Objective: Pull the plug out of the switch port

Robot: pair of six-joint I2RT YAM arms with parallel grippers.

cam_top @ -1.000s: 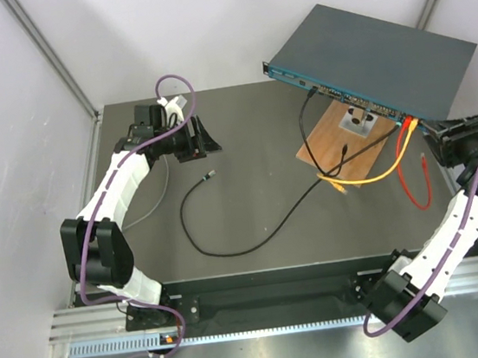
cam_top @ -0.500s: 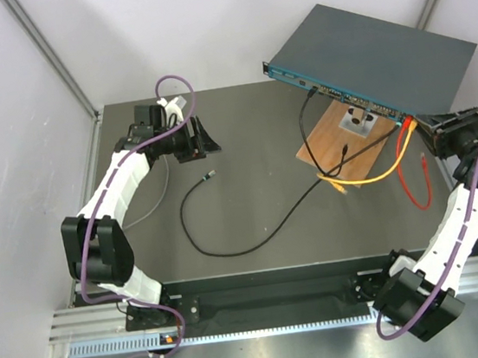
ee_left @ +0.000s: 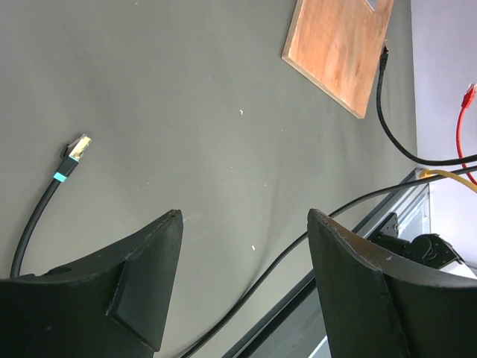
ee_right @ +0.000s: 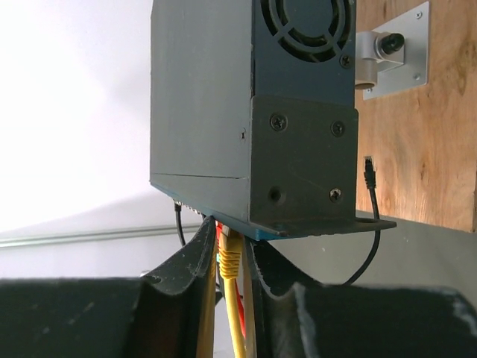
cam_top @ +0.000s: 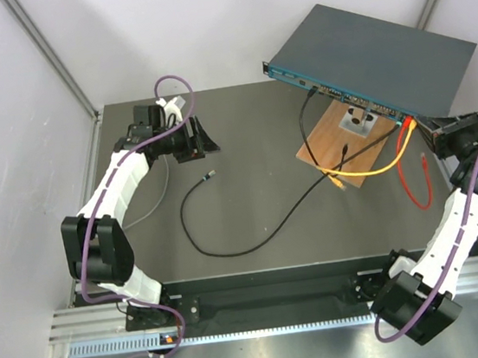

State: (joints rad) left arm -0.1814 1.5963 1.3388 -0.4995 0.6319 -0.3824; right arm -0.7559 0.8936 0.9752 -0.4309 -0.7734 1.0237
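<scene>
The switch (cam_top: pixel 376 53) is a dark grey-blue box at the back right, its teal socket face (cam_top: pixel 342 96) turned toward the table. A yellow plug (ee_right: pixel 230 257) and a red one beside it sit in sockets at the face's right end (cam_top: pixel 406 122). A black cable is plugged in further left (cam_top: pixel 312 91). My right gripper (cam_top: pixel 435 130) is at that right end. In the right wrist view it (ee_right: pixel 232 235) is closed on the yellow plug just below the switch's end plate (ee_right: pixel 302 160). My left gripper (cam_top: pixel 208 137) is open and empty at the far left, also in the left wrist view (ee_left: pixel 242 216).
A brown wooden board (cam_top: pixel 344 144) with a metal bracket lies under the switch. A loose black cable runs across the mat to a free plug (cam_top: pixel 211 175). The yellow cable (cam_top: pixel 369 172) and the red cable loop (cam_top: pixel 415 192) hang in the air at right.
My right gripper has closed at the switch's right end, around the yellow plug. The yellow cable has pulled straighter. The left arm has not moved.
</scene>
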